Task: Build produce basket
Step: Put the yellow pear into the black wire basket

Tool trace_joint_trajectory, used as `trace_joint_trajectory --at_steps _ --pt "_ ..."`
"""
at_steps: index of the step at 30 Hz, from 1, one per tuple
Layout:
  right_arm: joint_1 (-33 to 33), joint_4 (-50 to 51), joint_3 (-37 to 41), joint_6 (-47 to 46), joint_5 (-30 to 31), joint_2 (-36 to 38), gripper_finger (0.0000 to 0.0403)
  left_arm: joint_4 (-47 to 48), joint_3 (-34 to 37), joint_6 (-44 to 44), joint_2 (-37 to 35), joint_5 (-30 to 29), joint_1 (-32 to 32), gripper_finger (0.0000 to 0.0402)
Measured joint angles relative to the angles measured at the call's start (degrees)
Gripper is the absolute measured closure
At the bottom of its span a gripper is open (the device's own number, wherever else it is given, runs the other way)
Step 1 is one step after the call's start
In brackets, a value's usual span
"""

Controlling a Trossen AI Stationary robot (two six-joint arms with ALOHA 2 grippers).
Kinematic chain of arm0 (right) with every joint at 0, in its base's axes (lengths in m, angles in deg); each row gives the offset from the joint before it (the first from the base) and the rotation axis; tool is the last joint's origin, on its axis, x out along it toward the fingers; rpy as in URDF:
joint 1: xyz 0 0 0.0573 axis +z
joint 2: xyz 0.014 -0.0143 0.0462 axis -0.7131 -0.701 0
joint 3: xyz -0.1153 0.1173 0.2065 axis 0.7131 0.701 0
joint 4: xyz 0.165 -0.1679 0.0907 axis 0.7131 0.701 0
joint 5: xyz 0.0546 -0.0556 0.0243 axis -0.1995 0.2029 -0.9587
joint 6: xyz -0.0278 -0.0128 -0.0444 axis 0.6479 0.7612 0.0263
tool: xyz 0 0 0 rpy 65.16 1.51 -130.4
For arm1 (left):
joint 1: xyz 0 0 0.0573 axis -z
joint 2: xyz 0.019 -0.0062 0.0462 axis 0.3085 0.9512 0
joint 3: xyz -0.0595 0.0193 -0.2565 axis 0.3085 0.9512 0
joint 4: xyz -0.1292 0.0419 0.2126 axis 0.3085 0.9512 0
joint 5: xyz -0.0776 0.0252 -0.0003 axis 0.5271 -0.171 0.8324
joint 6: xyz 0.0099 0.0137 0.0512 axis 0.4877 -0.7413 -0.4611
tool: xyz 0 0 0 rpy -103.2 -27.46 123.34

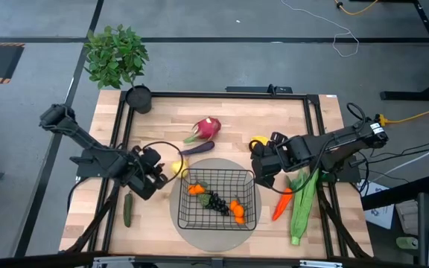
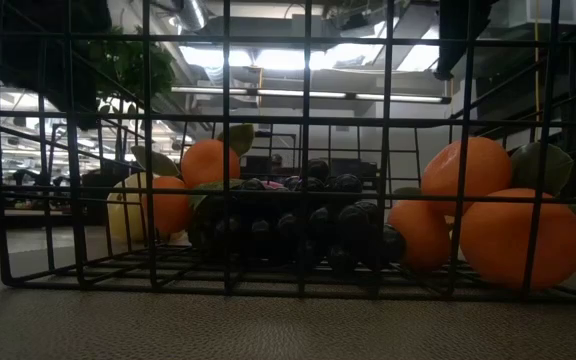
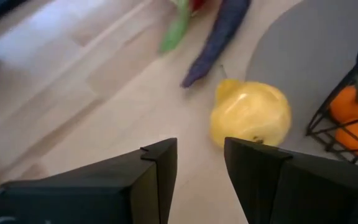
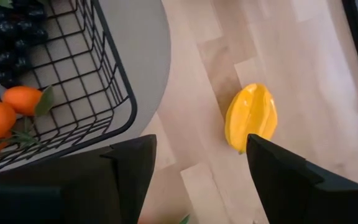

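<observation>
The black wire basket [image 1: 218,199] stands on a grey round mat and holds oranges [image 2: 520,238] and dark grapes [image 2: 308,222]. My left gripper [image 3: 201,155] is open and hovers just left of the basket, with a round yellow fruit [image 3: 250,114] lying right ahead of its fingers. My right gripper [image 4: 201,152] is open at the basket's right far corner; a yellow star fruit [image 4: 251,117] lies just beyond one fingertip. The pink dragon fruit [image 1: 207,128] and purple eggplant [image 1: 198,149] lie on the table behind the basket.
A green cucumber [image 1: 127,210] lies near the table's left near corner. An orange carrot [image 1: 281,202] and a long green husk [image 1: 302,205] lie right of the basket under the right arm. A leafy plant [image 1: 116,56] and a small black pot [image 1: 138,97] stand at the far left corner.
</observation>
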Motion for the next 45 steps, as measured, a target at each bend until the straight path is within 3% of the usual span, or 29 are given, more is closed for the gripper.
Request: trace_joint_trajectory --at_steps 4,8,10,20,24,39,42,45 --pt "0.0 -0.1 0.0 0.1 0.1 0.0 0.0166 -12.6 5.7 -9.7 -2.7 2.8 -2.6 0.0279" --pt "0.0 -0.2 0.0 0.2 0.1 0.0 0.0166 -21.4 9.8 -17.7 -5.2 12.6 -5.6 0.0283" --pt "0.0 -0.2 0.0 0.3 0.1 0.0 0.0166 -24.7 11.9 -19.2 -5.6 16.3 -7.3 0.0287" --pt "0.0 -0.3 0.0 0.3 0.3 0.0 0.0166 -40.1 18.5 -24.3 -5.6 23.8 -12.7 0.0301" --pt "0.0 -0.3 0.0 0.7 0.3 0.0 0.0166 -40.1 18.6 -24.0 -5.0 23.0 -14.6 0.0301" --pt "0.0 -0.4 0.0 1.4 0.3 0.0 0.0166 -35.0 18.6 -22.0 -4.9 9.1 -25.3 0.0302" --pt "0.0 -0.4 0.0 1.4 0.2 0.0 0.0166 -35.4 18.5 -21.9 -5.3 10.5 -27.1 0.0302" --pt "0.0 -0.4 0.0 1.4 0.2 0.0 0.0166 -35.9 16.8 -22.7 -6.7 15.7 -27.9 0.0302"
